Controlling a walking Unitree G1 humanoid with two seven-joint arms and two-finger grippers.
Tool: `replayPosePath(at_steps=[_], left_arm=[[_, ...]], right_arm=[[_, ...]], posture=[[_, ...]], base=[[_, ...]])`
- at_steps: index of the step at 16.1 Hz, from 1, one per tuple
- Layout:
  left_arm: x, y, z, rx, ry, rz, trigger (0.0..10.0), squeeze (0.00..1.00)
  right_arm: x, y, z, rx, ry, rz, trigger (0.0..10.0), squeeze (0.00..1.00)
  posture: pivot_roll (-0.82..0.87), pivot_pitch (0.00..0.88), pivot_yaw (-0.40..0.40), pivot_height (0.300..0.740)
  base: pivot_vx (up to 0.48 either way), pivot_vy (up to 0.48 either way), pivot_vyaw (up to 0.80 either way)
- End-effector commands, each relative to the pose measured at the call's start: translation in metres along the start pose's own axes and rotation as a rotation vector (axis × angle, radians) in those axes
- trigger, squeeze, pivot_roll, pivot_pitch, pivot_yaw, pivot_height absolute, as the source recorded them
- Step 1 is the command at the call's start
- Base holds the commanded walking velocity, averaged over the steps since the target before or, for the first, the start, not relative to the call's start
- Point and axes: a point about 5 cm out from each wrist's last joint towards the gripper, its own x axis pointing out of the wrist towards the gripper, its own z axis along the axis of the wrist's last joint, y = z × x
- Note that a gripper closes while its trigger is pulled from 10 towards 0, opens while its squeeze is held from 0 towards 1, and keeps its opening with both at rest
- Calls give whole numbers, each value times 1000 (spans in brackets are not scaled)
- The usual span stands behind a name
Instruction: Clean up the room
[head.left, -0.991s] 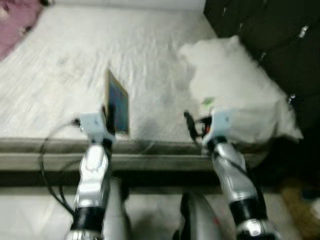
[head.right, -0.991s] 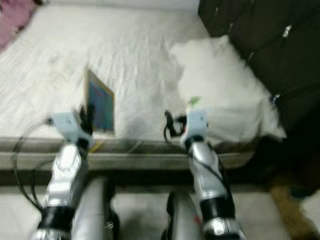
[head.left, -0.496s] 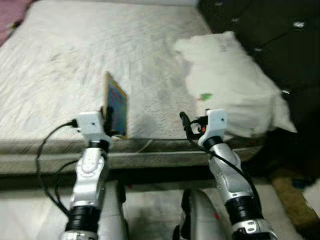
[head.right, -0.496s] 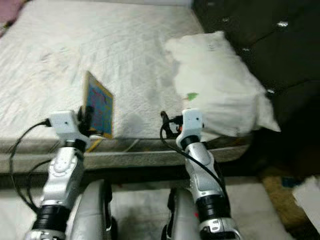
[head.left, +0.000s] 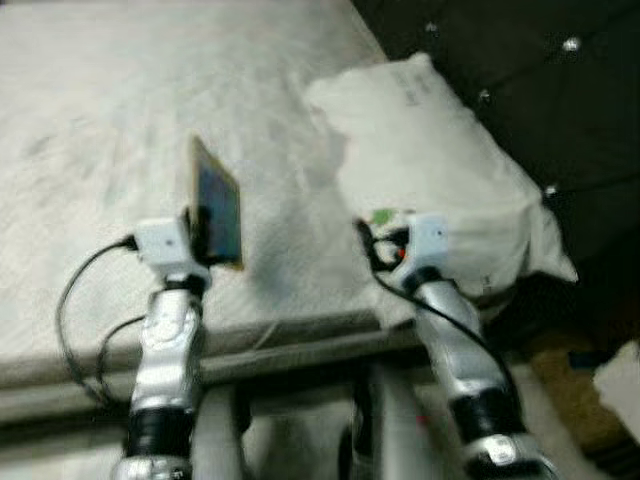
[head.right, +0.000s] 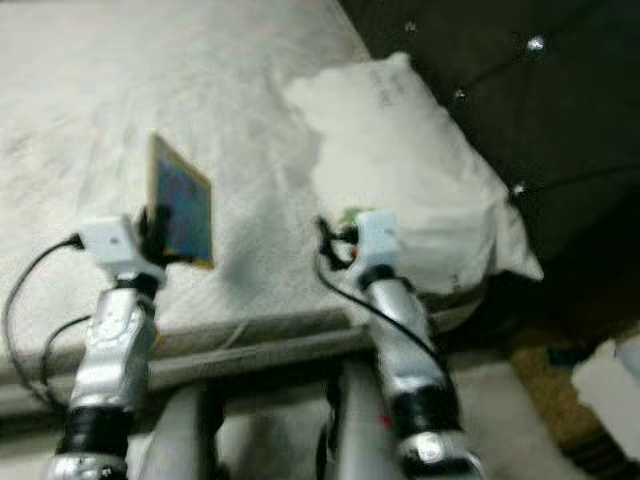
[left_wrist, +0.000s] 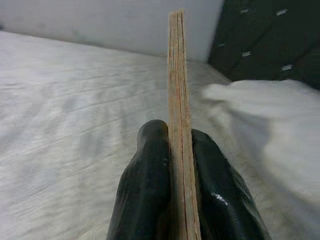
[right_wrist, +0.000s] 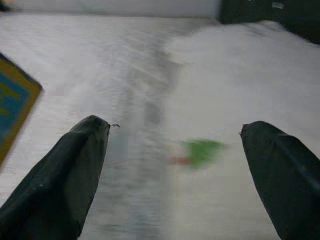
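Board: a thin board (head.left: 216, 213) is held upright over the mattress (head.left: 90, 150), long axis vertical.
Left gripper (left_wrist: 176, 165): clamped on the board's lower edge.
Right gripper (right_wrist: 175, 170): spread wide, nothing held, pointed at the pillow (head.left: 430, 170), which lies nearer this arm.

Layered wooden board (left_wrist: 179, 125), quilted mattress (head.left: 100, 120)

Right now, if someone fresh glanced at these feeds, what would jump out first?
The left gripper, shut on a thin board held upright on edge above the white mattress. To its right, the open right gripper faces a white pillow bearing a small green item, against the dark tufted headboard.
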Motion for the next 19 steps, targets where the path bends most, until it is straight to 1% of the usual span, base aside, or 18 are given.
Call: replayPosePath(at_steps=[1,3,4,6,7,8,11,12,13,14,15,16,17,18,19], left_arm=[[1,-8,5,3,-26,-31,10000,0],[1,-9,4,-1,-20,-36,10000,0],[2,-12,2,-24,-5,-48,10000,0],[5,-16,-1,-51,20,-58,10000,0],[6,-21,-4,-92,48,-60,10000,0],[7,-23,-6,-105,64,-61,10000,0],[10,-32,-15,-247,144,-73,10000,0],[14,-43,-20,-343,184,-103,10000,0],[16,-48,-23,-381,204,-108,10000,0],[18,-53,-24,-447,220,-101,10000,0],[20,-58,-24,-493,226,-106,10000,0],[20,-61,-25,-521,235,-110,10000,0],[21,-62,-28,-551,254,-101,10000,0],[21,-57,-37,-582,286,-52,10000,0],[20,-54,-42,-603,302,-21,10000,0]], right_arm=[[1,-2,4,4,-17,-10,10000,0],[1,-2,4,3,-17,-10,10000,0],[1,-3,4,3,-17,-10,10000,0],[1,-3,4,2,-17,-12,10000,0],[0,-4,4,-2,-15,-16,10000,0],[0,-5,4,-4,-14,-18,10000,0],[0,-4,5,-5,-16,-16,10000,0],[0,-5,6,-9,-18,-16,10000,0],[0,-5,6,-13,-19,-15,10000,0],[-2,-7,6,-21,-19,-15,10000,0],[-3,-8,7,-28,-21,-15,10000,0],[-4,-9,7,-34,-21,-16,10000,0],[-5,-11,7,-39,-18,-18,10000,0],[-7,-13,7,-43,-14,-22,10000,0],[-7,-13,7,-45,-14,-23,10000,0]], posture=[[4,73,-46,589],[4,73,-46,589],[-2,77,-46,589],[-5,79,-46,564],[-5,79,-46,560],[-9,80,-48,560],[-14,81,-50,560],[-25,84,-54,560],[-29,86,-54,560],[-43,87,-57,560],[-51,89,-58,560],[-55,90,-59,560],[-63,92,-61,560],[-63,92,-61,560],[-63,92,-61,560]], base=[[0,0,0],[0,0,0],[0,0,0],[0,0,0],[0,0,0],[0,0,0],[0,0,0],[0,0,0],[0,0,0],[0,0,0],[0,0,0],[0,0,0],[0,0,0],[0,0,0],[0,0,0]])
